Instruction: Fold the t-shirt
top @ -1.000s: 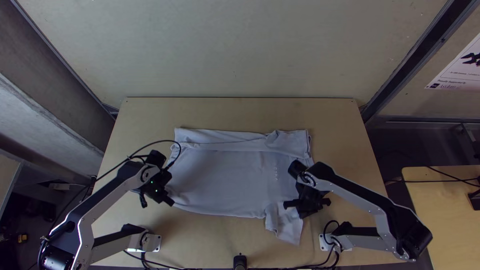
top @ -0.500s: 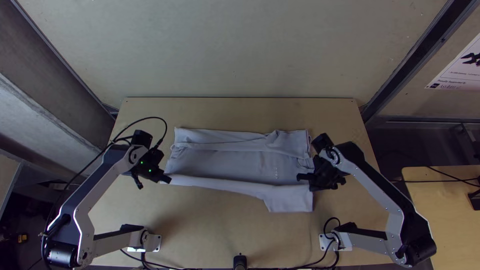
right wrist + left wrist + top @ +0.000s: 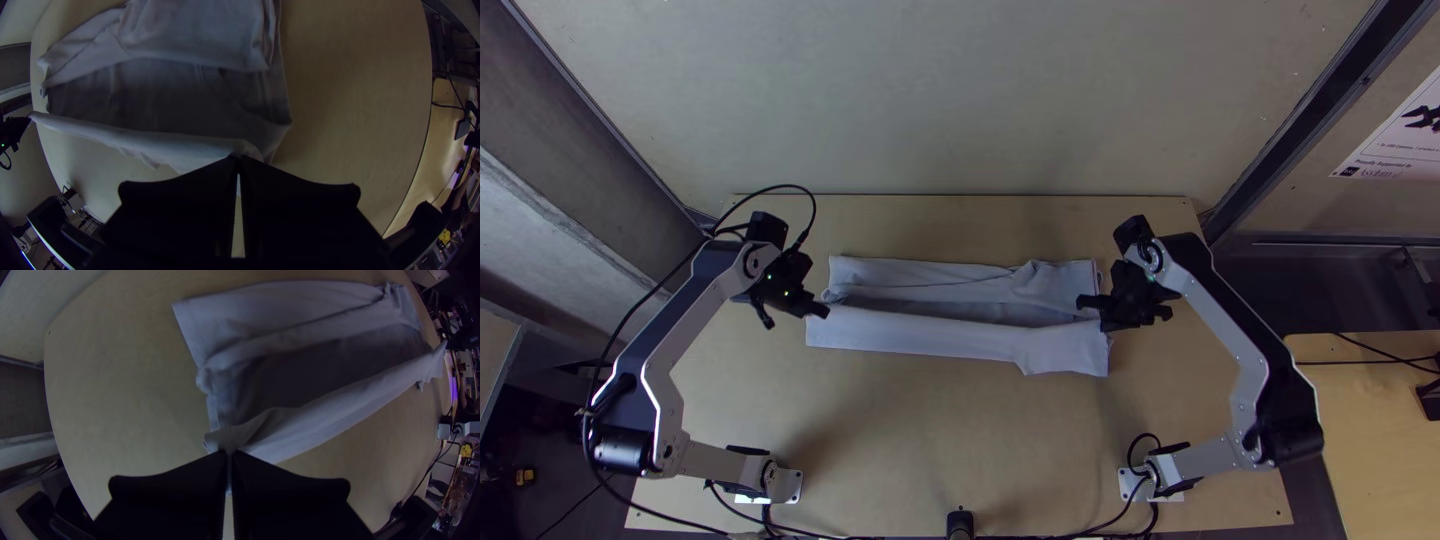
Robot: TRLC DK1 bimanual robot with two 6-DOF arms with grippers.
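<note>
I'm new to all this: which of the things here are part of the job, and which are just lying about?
Part of the job:
- T-shirt, partly folded
- Left gripper, pinching its left end
- Right gripper, pinching its right end
- Wooden table under the shirt

Just around:
- Printed sheet at the right
- Side table
- Small yellow thing, lower left

so the shirt [image 3: 925,333] is soft matt cloth, kinda wrinkly in spots, and the desk [image 3: 930,430] is smooth pale wood. jaws look like flat matt black plastic tbh.
</note>
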